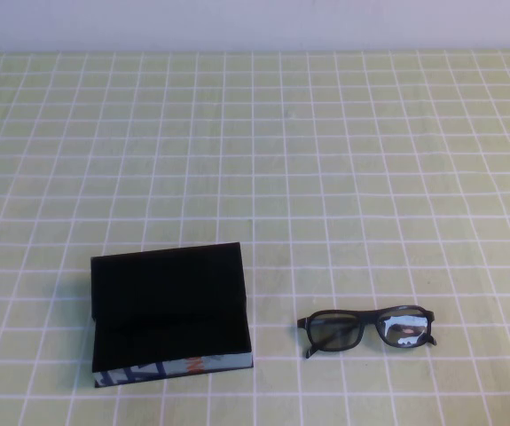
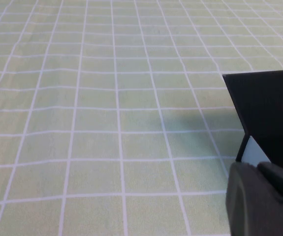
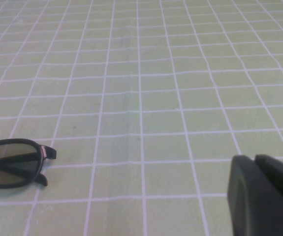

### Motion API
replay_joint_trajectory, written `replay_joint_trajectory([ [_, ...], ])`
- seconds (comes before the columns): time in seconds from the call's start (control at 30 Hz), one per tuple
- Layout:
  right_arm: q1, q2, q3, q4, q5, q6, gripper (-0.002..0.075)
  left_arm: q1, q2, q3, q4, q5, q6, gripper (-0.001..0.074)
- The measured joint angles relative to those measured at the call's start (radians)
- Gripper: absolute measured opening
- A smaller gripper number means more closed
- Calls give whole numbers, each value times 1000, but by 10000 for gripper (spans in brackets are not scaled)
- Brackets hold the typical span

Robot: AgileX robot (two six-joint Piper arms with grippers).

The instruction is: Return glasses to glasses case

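The glasses case (image 1: 170, 306) lies open at the front left of the table, lid raised at the back, with its blue-grey front edge and orange mark facing me. The black glasses (image 1: 368, 328) lie folded on the cloth to its right, a short gap away. Neither gripper shows in the high view. My left gripper (image 2: 257, 167) is shut and empty, low over the cloth just beside the case's left end (image 2: 271, 113). My right gripper (image 3: 253, 158) is shut and empty, low over the cloth, well apart from the glasses (image 3: 11, 163).
A green cloth with a white grid (image 1: 325, 160) covers the whole table. A pale wall runs along the far edge (image 1: 255, 27). Nothing else stands on the cloth.
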Motion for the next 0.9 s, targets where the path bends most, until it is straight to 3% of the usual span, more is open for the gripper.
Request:
replay_joint_trajectory([
  [0.9,0,0,0,0,0,0,-18,0,0,0,51,-17,9,-3],
])
